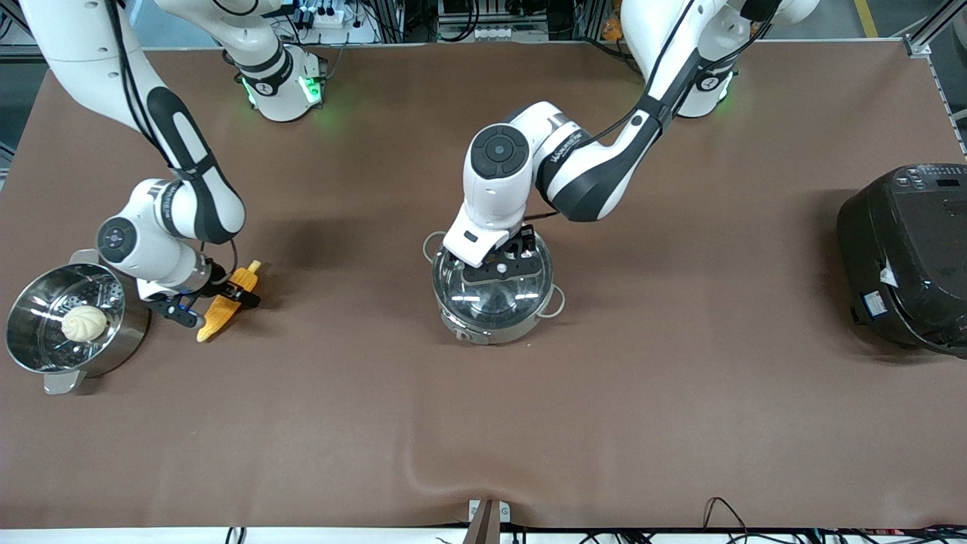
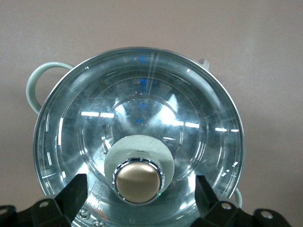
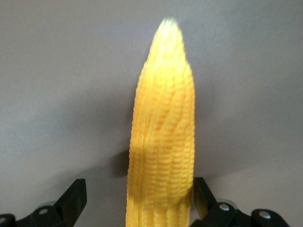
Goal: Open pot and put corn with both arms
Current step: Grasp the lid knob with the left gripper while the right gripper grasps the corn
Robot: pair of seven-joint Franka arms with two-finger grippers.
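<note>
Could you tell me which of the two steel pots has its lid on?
The pot at mid-table under the left gripper: glass lid on; the steamer pot is open.

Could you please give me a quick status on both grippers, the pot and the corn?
Left gripper open, astride knob; lid still on pot. Right gripper open around corn on table. Nothing in the way.

Glossy clear glass lid (image 2: 142,118) with a polished copper-coloured knob (image 2: 138,183); shiny steel pot (image 1: 492,321); bumpy-kernelled corn (image 3: 162,142); matt brown table (image 1: 483,423).
</note>
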